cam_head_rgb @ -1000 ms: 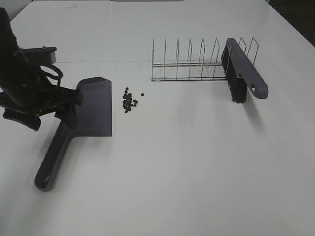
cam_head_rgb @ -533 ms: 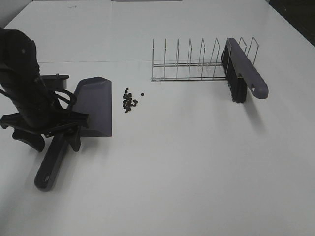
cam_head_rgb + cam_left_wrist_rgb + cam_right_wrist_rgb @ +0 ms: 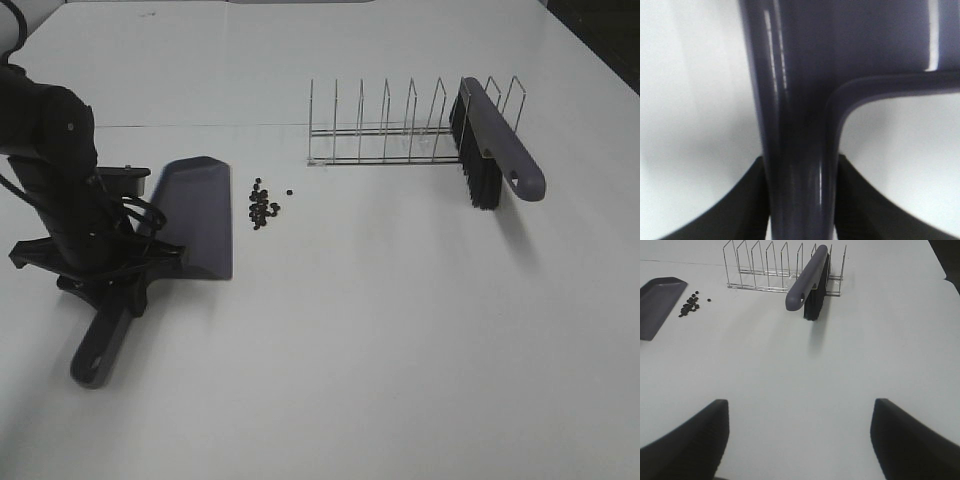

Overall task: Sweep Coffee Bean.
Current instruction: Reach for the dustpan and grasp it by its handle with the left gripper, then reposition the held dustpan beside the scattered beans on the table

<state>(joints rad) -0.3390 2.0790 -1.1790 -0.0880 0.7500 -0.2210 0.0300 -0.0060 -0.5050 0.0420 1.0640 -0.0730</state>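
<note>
Table (image 3: 400, 350) is white, with a wire rack (image 3: 385, 135) toward its far side. A grey-purple dustpan (image 3: 200, 210) lies flat on my left. A brush (image 3: 500, 145) leans in the right end of the rack, bristles down. My left pincer (image 3: 112, 290) is pinching the dustpan's handle from both sides. My right pincer (image 3: 800, 440) hangs spread wide, holding nothing. The coffee beans (image 3: 263, 208) sit clustered on the table just beside the dustpan's front edge.
</note>
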